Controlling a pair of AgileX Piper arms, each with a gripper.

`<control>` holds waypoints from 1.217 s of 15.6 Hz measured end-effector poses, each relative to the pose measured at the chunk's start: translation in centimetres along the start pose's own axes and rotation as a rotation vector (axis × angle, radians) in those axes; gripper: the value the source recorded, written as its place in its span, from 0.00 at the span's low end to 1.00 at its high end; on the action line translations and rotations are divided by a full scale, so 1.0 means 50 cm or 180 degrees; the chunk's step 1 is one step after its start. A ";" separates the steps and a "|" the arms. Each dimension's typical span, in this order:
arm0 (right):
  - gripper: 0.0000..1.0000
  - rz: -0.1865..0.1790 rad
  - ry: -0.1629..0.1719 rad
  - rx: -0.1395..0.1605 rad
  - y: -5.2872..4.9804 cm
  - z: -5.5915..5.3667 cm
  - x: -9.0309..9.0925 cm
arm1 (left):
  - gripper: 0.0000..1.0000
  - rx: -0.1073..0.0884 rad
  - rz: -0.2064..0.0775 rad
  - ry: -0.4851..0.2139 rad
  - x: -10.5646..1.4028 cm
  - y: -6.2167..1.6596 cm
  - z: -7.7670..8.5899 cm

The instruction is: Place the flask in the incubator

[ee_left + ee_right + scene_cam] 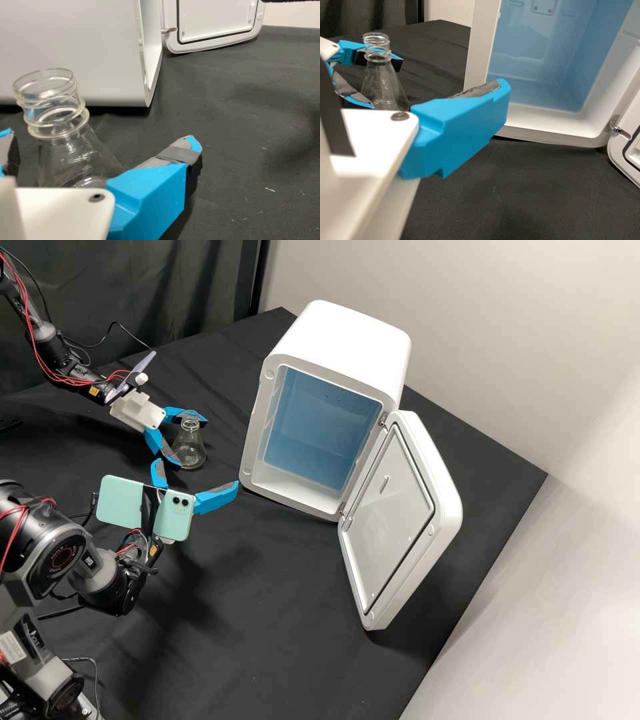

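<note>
A clear glass flask [189, 442] stands upright on the black bench, left of the incubator [347, 340]. My left gripper [187, 439] is open and straddles the flask, one blue finger on each side; in the left wrist view the flask [55, 125] sits between the fingers [165, 175]. My right gripper [197, 475] hangs open just in front of the flask, empty, near the incubator's lower left corner. Its finger [465, 117] points at the flask [381, 80] and the blue chamber [545, 55]. The incubator is white and its door [400, 520] is swung wide open to the right.
The open door stands upright over the bench on the right, near the bench's edge [467, 613]. A pale wall stands behind the incubator. Black cloth [267, 613] stretches in front of the chamber opening. Red cables run along the left arm [47, 340].
</note>
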 end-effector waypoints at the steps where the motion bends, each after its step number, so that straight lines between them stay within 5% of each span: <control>1: 1.00 0.0000 0.0000 0.0000 0.000 0.000 0.000 | 0.00 -0.0006 0.0003 0.0007 0.000 0.000 0.000; 12: 1.00 0.0000 0.0000 0.0000 0.000 0.000 0.000 | 0.00 -0.0011 0.0000 0.0010 -0.001 -0.001 0.000; 13: 1.00 0.0000 0.0000 0.0000 0.000 0.000 0.000 | 1.00 -0.0018 -0.0008 0.0012 -0.001 -0.002 0.000; 16: 1.00 0.0000 0.0000 0.0000 0.000 0.000 0.000 | 1.00 -0.0082 -0.0076 0.0061 -0.011 -0.020 0.007; 19: 1.00 0.0000 0.0000 0.0000 0.000 0.000 0.000 | 1.00 -0.0036 -0.0109 0.0063 -0.013 -0.027 0.012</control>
